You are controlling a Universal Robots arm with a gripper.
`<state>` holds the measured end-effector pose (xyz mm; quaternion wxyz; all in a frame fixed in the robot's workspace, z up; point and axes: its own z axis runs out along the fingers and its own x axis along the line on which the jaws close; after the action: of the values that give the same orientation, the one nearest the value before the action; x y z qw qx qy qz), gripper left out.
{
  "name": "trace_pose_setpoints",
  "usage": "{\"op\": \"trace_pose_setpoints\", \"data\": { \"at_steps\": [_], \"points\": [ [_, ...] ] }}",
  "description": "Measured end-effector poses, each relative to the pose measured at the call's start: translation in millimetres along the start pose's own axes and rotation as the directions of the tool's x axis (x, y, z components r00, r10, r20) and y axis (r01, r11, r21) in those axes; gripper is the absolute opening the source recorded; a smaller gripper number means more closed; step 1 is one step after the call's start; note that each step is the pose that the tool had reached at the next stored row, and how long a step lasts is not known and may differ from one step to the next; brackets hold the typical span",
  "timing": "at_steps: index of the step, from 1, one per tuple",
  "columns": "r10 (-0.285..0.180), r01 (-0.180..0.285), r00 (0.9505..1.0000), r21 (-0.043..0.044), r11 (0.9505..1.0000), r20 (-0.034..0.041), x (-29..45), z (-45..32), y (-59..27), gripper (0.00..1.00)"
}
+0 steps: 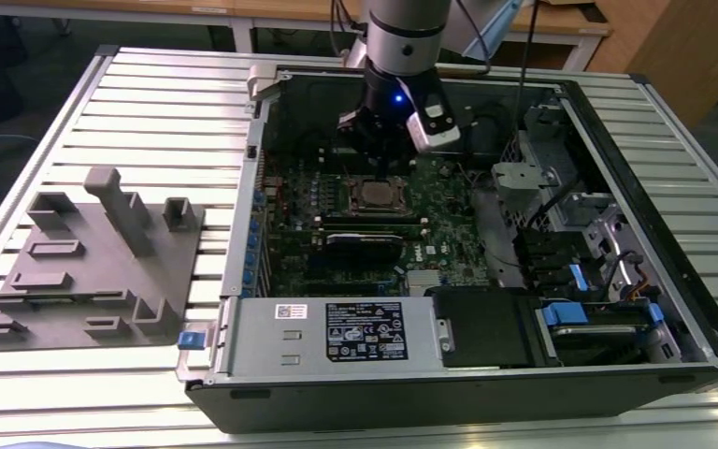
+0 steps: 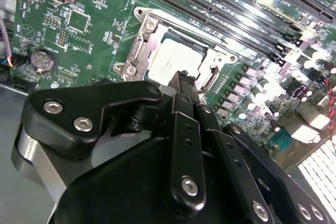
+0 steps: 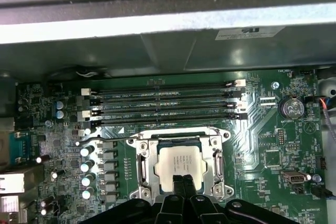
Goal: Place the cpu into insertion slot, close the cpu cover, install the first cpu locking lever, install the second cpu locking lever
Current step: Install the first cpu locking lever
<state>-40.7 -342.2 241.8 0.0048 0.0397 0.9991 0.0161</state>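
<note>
Cpu [image 3: 178,167]: lies flat in the insertion slot [image 1: 349,198], silver top showing in both wrist views
Cpu cover [image 3: 217,167]: silver frame lying down around the chip, window over its top
Gripper [image 3: 185,182]: fingers pressed together, nothing between them, tips over the socket
Setting: green motherboard [image 3: 273,129] inside an open computer case [image 1: 459,393] on a slatted table [image 1: 147,84]

One cpu [image 3: 179,165], one cpu cover [image 3: 142,167] — eight memory slots [image 3: 163,103].
</note>
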Motion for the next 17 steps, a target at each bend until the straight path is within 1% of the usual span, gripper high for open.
{"op": "trace_pose_setpoints", "data": {
  "at_steps": [4,5,7,14,17],
  "points": [
    [0.000,0.000,1.0000,0.0000,1.0000,0.0000,-0.1,-7.0,0.2,0.11],
    [0.000,0.000,1.0000,0.0000,1.0000,0.0000,-0.1,-12.1,0.4,0.11],
    [0.000,0.000,1.0000,0.0000,1.0000,0.0000,-0.1,-14.4,0.5,0.11],
    [0.000,0.000,1.0000,0.0000,1.0000,0.0000,0.0,-15.0,0.5,0.11],
    [0.000,0.000,1.0000,0.0000,1.0000,0.0000,2.7,-14.6,0.2,0.11]
  ]
}}
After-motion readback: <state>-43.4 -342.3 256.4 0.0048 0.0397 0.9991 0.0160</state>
